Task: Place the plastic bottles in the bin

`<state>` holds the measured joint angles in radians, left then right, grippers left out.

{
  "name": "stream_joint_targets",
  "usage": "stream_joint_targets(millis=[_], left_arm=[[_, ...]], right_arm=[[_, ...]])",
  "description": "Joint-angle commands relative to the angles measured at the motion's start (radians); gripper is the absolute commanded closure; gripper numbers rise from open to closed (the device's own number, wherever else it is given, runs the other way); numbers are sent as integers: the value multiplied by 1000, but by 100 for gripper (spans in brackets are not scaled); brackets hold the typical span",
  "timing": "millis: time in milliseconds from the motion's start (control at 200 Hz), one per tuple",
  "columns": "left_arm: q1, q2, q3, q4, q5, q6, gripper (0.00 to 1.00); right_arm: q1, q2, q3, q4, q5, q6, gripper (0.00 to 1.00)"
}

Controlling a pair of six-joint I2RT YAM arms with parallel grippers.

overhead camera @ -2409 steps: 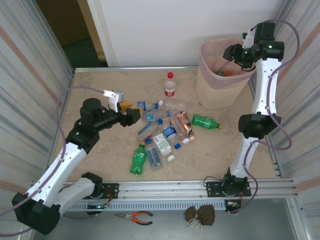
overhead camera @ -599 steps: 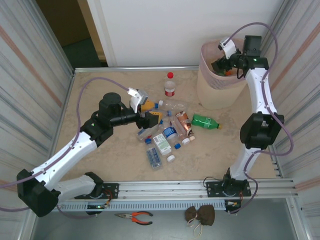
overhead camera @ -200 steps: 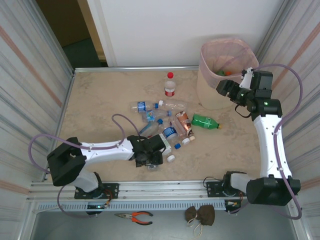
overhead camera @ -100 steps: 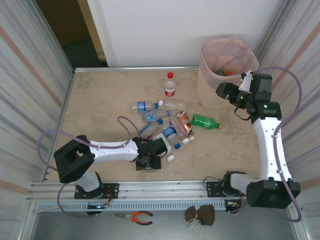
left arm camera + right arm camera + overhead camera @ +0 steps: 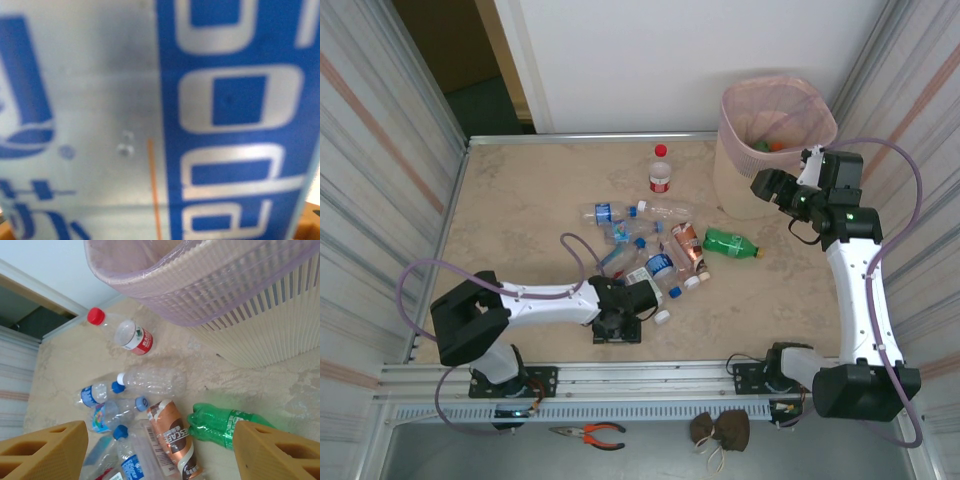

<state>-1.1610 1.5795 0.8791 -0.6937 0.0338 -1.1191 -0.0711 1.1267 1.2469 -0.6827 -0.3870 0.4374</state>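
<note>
Left claw (image 5: pixel 618 326) is down over blue-labelled bottle (image 5: pixel 220 125) near surface (image 5: pixel 520 200) front; grip can't tell. Right claw (image 5: pixel 767 186) gapes empty beside bin (image 5: pixel 735 195); green bottle (image 5: pixel 730 242) lies just below it, long axis left-right.

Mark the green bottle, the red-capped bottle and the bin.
green bottle (image 5: pixel 731 243): top external view, middle of its lying body.
red-capped bottle (image 5: pixel 660 177): top external view, body just below the cap.
bin (image 5: pixel 736 185): top external view, beige outer wall on its left side.
</note>
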Motion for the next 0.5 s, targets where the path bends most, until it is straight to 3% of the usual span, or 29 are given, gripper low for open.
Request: stream_joint_targets(millis=[0, 271, 491], left_arm=[[-6, 12, 23, -48, -3, 15, 39], [-12, 7, 32, -67, -13, 15, 43], [-39, -87, 37, -95, -72, 17, 45]], right_arm=[[8, -22, -3, 3, -10, 16, 25], [8, -30, -3, 2, -10, 18, 25], [11, -42, 12, -13, -16, 27, 25]])
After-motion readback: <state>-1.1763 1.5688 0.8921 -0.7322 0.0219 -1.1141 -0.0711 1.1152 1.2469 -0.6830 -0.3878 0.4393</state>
